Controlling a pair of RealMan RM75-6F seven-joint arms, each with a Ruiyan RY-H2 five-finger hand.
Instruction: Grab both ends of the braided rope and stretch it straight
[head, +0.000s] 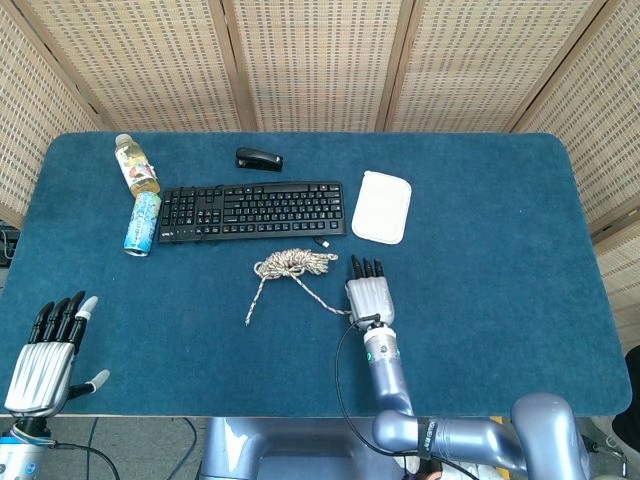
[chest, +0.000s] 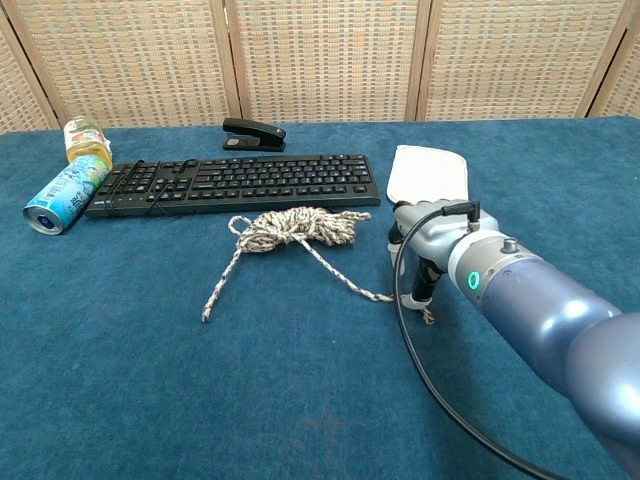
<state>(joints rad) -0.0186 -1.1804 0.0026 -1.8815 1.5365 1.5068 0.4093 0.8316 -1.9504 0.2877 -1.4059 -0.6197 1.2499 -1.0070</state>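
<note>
The braided rope (head: 293, 263) lies as a loose bundle (chest: 295, 228) just in front of the keyboard. One tail runs down-left to a free end (head: 247, 320). The other tail runs right to my right hand (head: 369, 297), whose fingertips (chest: 405, 298) point down onto the table and pinch it. A short frayed tip (chest: 428, 316) sticks out past them. My left hand (head: 45, 348) hovers at the table's front-left corner, far from the rope, with its fingers apart and nothing in it. It does not show in the chest view.
Behind the rope are a black keyboard (head: 252, 209), a black stapler (head: 259, 158) and a white pad (head: 382, 206). A bottle (head: 135, 163) and a lying can (head: 143, 222) are at the far left. Blue cloth covers the table (head: 500, 300).
</note>
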